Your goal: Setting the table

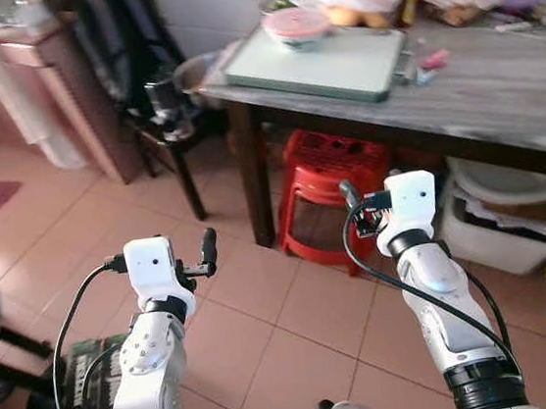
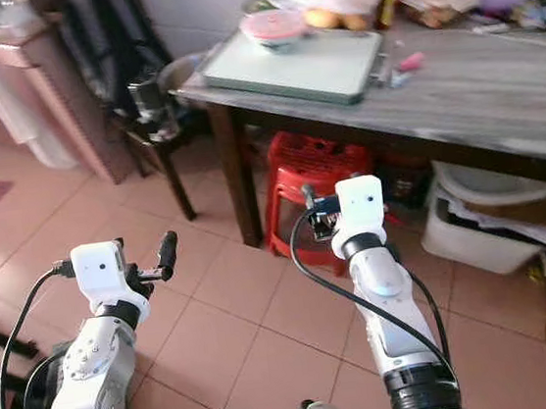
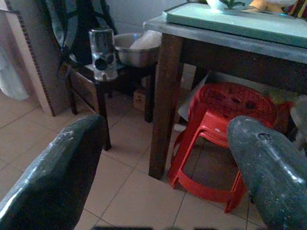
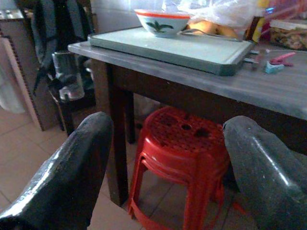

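— What's on the left?
— The left claw point(image 1: 204, 262), fingers spread and empty, held over the tiled floor.
— And rightwards?
— The right claw point(image 4: 158, 158), also spread and empty, facing the red stool point(image 1: 335, 183) under the worktop point(image 1: 497, 90).
— The bowl point(image 1: 297, 26)?
— On the green tray point(image 1: 321, 66), well apart.
— Risk?
— Probably clipping the worktop's edge while reaching in.

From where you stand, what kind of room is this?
Probably a home kitchen or dining corner: a grey wooden table carries a red-rimmed ceramic bowl on a pale green tray, with a red plastic stool beneath on the tiled floor.
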